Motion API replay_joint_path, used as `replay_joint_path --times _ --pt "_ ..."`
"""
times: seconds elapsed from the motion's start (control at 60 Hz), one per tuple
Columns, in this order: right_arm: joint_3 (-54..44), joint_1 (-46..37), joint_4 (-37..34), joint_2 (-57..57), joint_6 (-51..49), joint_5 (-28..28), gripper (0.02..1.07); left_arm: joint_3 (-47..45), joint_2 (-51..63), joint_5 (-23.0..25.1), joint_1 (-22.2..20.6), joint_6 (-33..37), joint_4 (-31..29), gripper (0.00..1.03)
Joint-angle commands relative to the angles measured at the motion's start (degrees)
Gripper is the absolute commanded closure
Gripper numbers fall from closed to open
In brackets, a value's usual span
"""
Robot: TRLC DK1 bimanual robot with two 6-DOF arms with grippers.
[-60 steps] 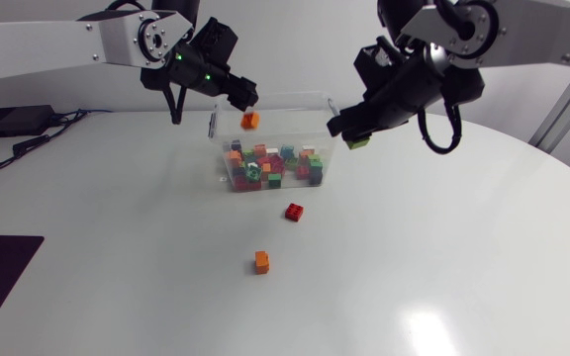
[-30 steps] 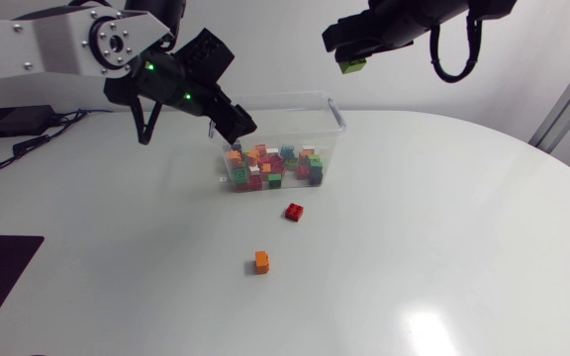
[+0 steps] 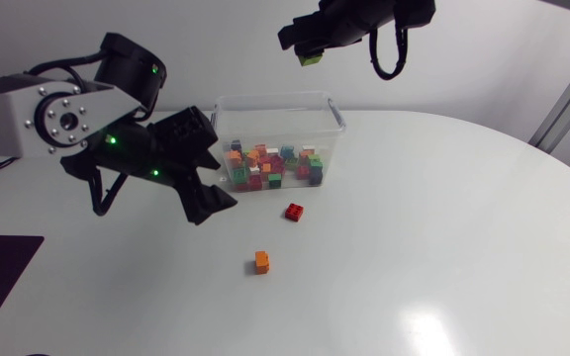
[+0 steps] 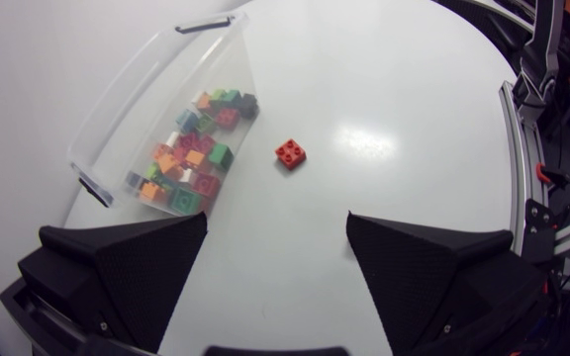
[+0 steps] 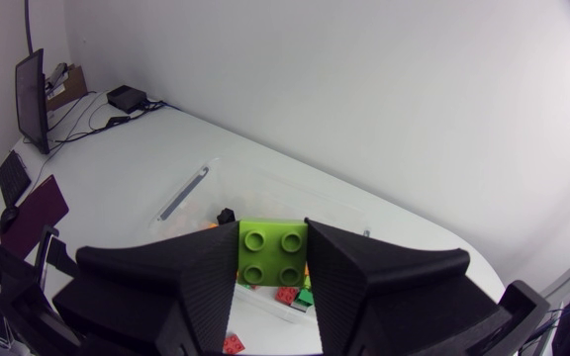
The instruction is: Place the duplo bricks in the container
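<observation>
1. The right end effector is clenched on a green brick, one finger against each side, studs facing the wrist camera.
2. In the head view it hangs high above the clear container, over its far rim.
3. The container stands on the white worktop, with a pile of mixed bricks covering its floor: red, green, orange, blue and white among them.
4. The left end effector is released, its fingers spread wide over bare worktop.
5. In the head view it sits low, just beside the container's near left corner.
6. A red brick lies on the worktop just in front of the container, ahead of the left end effector.
7. An orange brick lies further from the container, apart from the red one.
</observation>
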Motion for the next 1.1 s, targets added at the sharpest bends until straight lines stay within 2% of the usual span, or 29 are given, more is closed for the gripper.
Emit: replay_joint_path --times 0.0,0.267,0.483,0.55,0.633,0.683,0.85,1.083 --pt "1.4 0.0 1.8 2.7 -0.6 -0.6 0.7 -4.1 -1.2 1.0 0.0 2.4 0.8 0.05" --pt "-0.5 -1.3 9.2 6.5 -1.6 -2.2 0.7 -9.5 -2.2 1.5 -0.6 3.1 3.0 0.05" --pt "-3.6 -1.6 17.0 9.0 -3.4 -2.0 0.68 -12.3 -0.5 1.8 -2.9 3.3 5.0 0.05" --pt "-2.5 -2.0 17.5 10.8 -3.7 -2.1 0.54 -12.8 0.4 1.8 -3.9 3.8 5.1 0.05" --pt "-1.2 -2.1 17.4 12.1 -3.9 -2.2 0.21 -13.1 1.8 1.9 -4.5 4.3 6.4 0.05" --pt "-1.1 -2.1 17.3 12.1 -3.9 -2.0 0.14 -13.0 2.8 2.2 -4.8 4.6 6.6 0.05" --pt "-4.5 -2.4 17.0 8.2 -4.4 -1.9 0.11 -12.7 7.5 2.6 -4.9 7.8 7.5 0.05" --pt "-15.7 -3.6 15.6 -4.1 -7.4 -3.9 0.11 -12.8 11.1 5.6 -5.7 13.3 7.5 0.05"
